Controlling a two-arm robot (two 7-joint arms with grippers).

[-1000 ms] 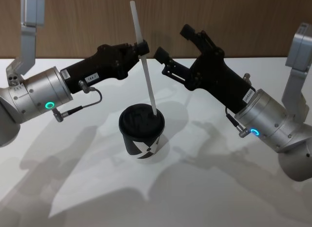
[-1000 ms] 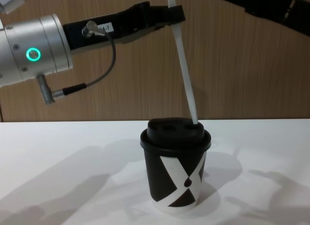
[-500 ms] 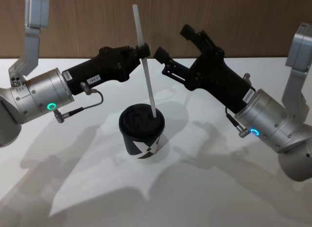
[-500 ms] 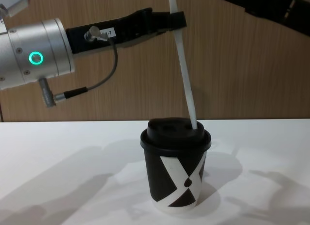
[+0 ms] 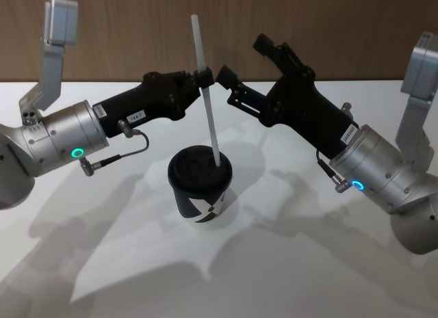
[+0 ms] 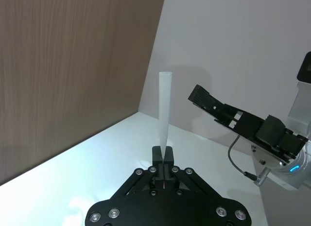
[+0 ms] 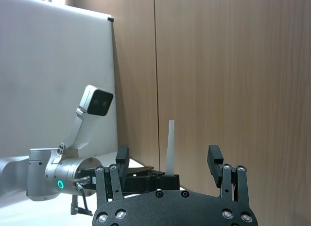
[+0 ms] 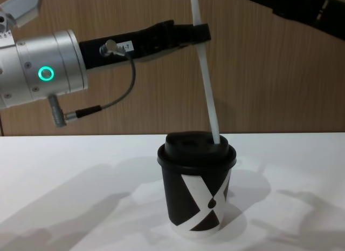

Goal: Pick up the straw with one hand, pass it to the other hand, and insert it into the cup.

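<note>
with my left gripper (image 5: 202,77) clamped on the white straw (image 5: 207,106) above its middle, i see the long axis near upright, upper end leaning slightly toward my left, lower tip in the lid of the black cup (image 5: 200,186) below the fingers. my right gripper (image 5: 243,70) hangs spread open just beside the straw.

Left gripper (image 5: 202,77) extended from left on silver wrist with green ring lit, thin cable looped beneath; arm reached forward and inward, held above table. Jaws pinched tight on straw (image 5: 207,102), fingertips (image 6: 163,155) pressed together at mid-shaft. Right gripper (image 5: 241,60) reached in from right on silver wrist, ring glowing blue; jaws spread wide, gripping nothing, just beside left gripper's tips.
</note>
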